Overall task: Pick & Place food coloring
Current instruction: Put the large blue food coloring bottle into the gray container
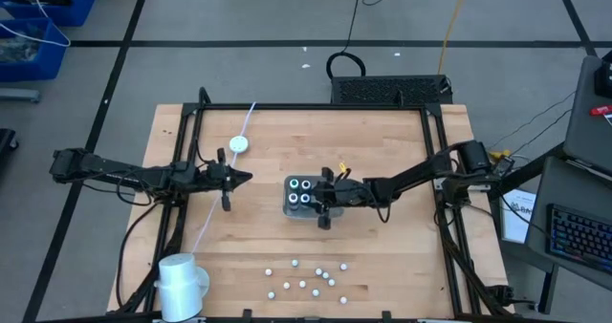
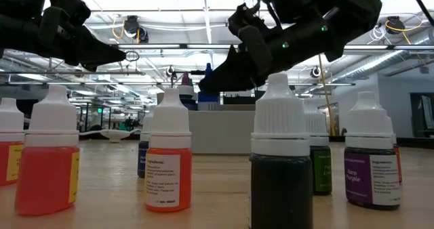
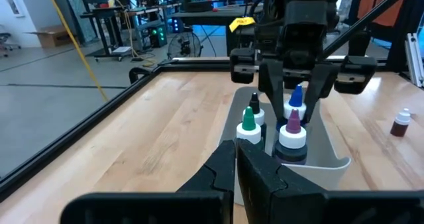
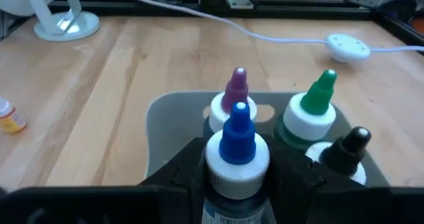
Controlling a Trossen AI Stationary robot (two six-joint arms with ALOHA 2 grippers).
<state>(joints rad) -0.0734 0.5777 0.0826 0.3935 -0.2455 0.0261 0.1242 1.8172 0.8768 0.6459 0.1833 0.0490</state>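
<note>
From above I see the grey tray [image 1: 290, 206] mid-tabletop [image 1: 382, 256] holding four food coloring bottles [image 1: 305, 190] seen cap-on, the right pincer [image 1: 323, 199] at its edge. The left pincer [image 1: 241, 178] waits well apart, fingers together. A white lamp [image 1: 182, 285] and loose small bottles [image 1: 306, 277] lie at the near edge.

The low view shows those loose bottles [image 2: 167, 161] upright, and a workshop ceiling behind.

My left wrist view shows the tray bottles [image 3: 292, 134] standing, tips up, right pincer [image 3: 291, 98] over them.

The right wrist view shows the grip: fingers [image 4: 182, 164] clamped on the blue-tipped bottle [image 4: 236, 151], upright beside purple [image 4: 233, 95], green [image 4: 311, 114] and black [image 4: 344, 154] ones.
</note>
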